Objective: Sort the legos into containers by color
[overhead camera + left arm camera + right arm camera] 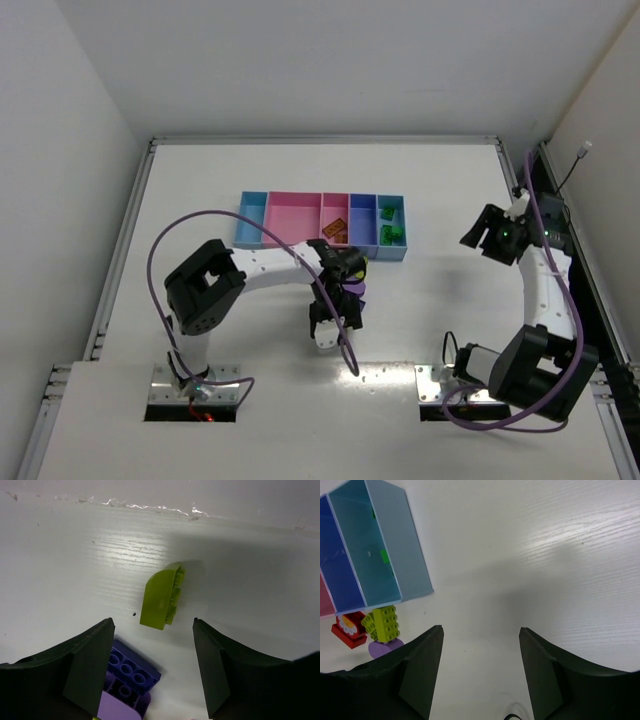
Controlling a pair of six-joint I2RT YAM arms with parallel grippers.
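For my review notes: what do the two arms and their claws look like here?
Both the left arm and right arm have white links with chunky black joints. A purple cable loops along each. The claw fingers are matte black wedges; a green light glows on the right wrist.

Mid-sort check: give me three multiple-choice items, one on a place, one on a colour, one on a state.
1. Where do the green bricks lie?
A. right-end light blue bin
B. big pink bin
C. blue-violet bin
2. What colour is the curved brick ahead of the left jaws?
A. red
B. yellow-green
C. orange
3. How do the right jaws stand?
A. shut on a brick
B. open, empty
C. shut, empty
Answers: 1 A, top view shows them there; 2 B, left wrist view shows it; 3 B, right wrist view shows only table between them.
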